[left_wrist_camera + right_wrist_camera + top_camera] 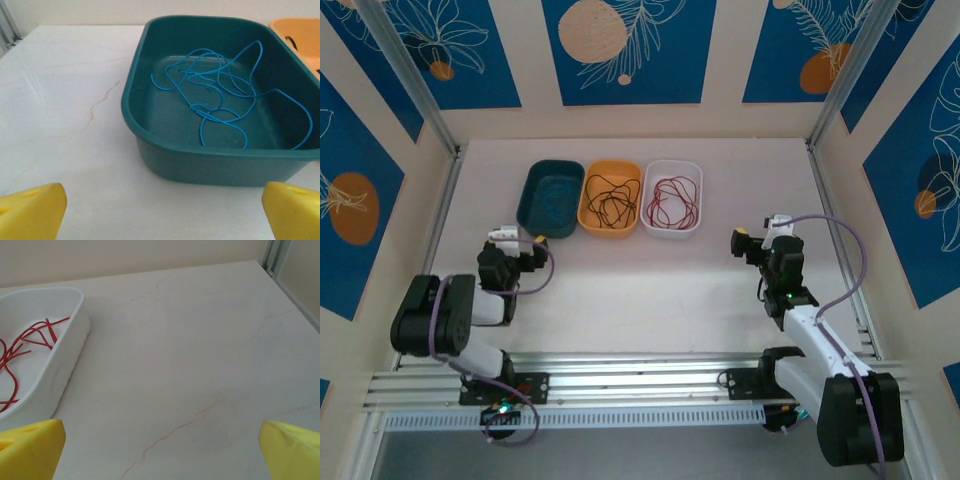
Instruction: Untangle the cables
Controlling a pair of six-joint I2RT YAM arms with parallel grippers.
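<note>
The left gripper (pixel 533 250) and right gripper (pixel 738 245) both gape empty. Near the worktop's far edge, the white bin (pixel 65 365) and its red cable (pixel 35 330) are cut off in the right wrist view.

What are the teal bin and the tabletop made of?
Teal bin: likely moulded plastic, smooth satin finish, rounded corners and rolled rim. Tabletop: marble-look surface, white with faint tan veins, slight sheen; real stone or laminate, can't tell.

Toward the far edge of the table (pixel 640 290), three tubs stand side by side: left tub (pixel 525 200), middle tub (pixel 610 166), right tub (pixel 672 165). One cable lies in each: left cable (pixel 216 111), middle cable (pixel 610 200), right cable (pixel 673 203).
</note>
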